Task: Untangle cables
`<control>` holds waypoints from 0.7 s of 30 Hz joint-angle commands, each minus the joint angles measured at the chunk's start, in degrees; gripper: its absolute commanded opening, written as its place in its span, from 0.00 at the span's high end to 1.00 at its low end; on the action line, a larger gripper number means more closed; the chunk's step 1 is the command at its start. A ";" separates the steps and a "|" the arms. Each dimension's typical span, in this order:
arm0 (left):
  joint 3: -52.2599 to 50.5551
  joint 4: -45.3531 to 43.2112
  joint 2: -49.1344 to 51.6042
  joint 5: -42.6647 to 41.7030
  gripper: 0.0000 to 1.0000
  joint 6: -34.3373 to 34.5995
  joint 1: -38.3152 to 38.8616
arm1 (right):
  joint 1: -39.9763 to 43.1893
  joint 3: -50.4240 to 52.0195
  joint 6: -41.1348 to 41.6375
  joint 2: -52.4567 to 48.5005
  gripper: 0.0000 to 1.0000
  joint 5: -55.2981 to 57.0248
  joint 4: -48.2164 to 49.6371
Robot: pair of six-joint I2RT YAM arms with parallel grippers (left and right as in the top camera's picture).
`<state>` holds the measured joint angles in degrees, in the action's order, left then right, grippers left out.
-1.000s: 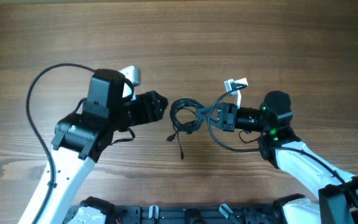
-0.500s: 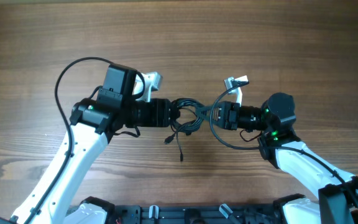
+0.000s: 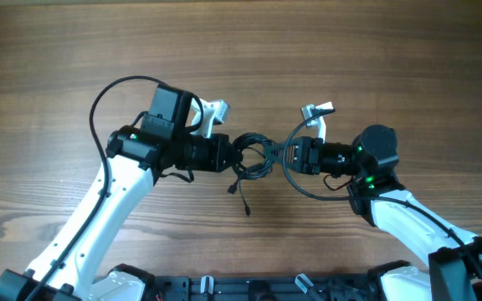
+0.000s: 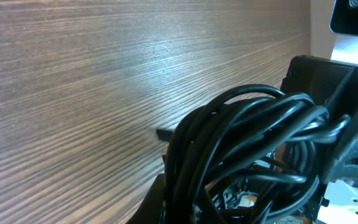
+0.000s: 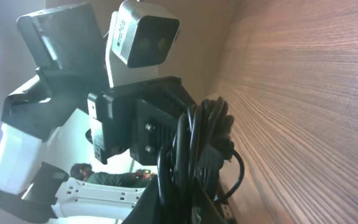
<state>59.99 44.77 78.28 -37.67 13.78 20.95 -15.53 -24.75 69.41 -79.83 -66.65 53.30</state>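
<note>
One cable tangle (image 3: 254, 155), gripped by left end effector (image 3: 233, 154), right end effector (image 3: 285, 155)

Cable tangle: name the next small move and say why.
Probably open the right gripper, leaving the cables in the left gripper: both are shut on opposite sides of the cables, which sit bunched between them.

We are in a robotics lab: over a wood-grain table (image 3: 241, 50), a white left arm (image 3: 99, 209) and right arm (image 3: 408, 213) rise from a black equipment rail (image 3: 249, 288) along the overhead view's bottom edge. The right wrist view shows a boxy two-lens camera (image 5: 143, 34) at upper centre and a blurred person (image 5: 82, 171) at lower left.
</note>
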 commanded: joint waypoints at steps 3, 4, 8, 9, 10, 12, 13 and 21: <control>0.02 -0.81 0.96 -0.61 0.96 -1.31 0.35 | 0.17 -0.74 0.52 -0.44 0.91 -0.74 1.33; 0.02 -0.79 0.92 0.92 0.96 0.00 -0.20 | 0.17 -0.74 -0.42 -0.44 0.79 -0.74 1.36; 0.02 -0.13 0.72 13.53 0.96 12.68 -3.50 | 0.50 -0.74 -12.37 -0.44 0.00 -0.63 1.29; 0.02 -0.02 0.68 16.28 0.96 16.31 -4.63 | 0.63 -0.74 -14.51 -0.44 0.00 -0.52 1.11; 0.02 0.09 0.68 17.97 0.96 19.96 -5.68 | 0.74 -0.74 -17.20 -0.44 0.00 0.55 0.31; 0.02 0.11 0.68 18.49 0.96 26.95 -7.41 | 0.76 -0.74 -19.30 -0.44 0.00 3.91 -0.74; 0.02 0.13 0.68 18.51 0.96 30.60 -7.98 | 0.66 -0.74 -20.24 -0.44 0.00 5.95 -1.18; 0.02 0.04 0.68 19.12 0.96 53.75 -7.85 | -9.86 -0.74 -25.68 -0.44 0.12 16.74 -2.51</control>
<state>59.96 44.93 78.72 -19.81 53.63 12.69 -19.38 -24.77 49.50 -79.85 -56.53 51.42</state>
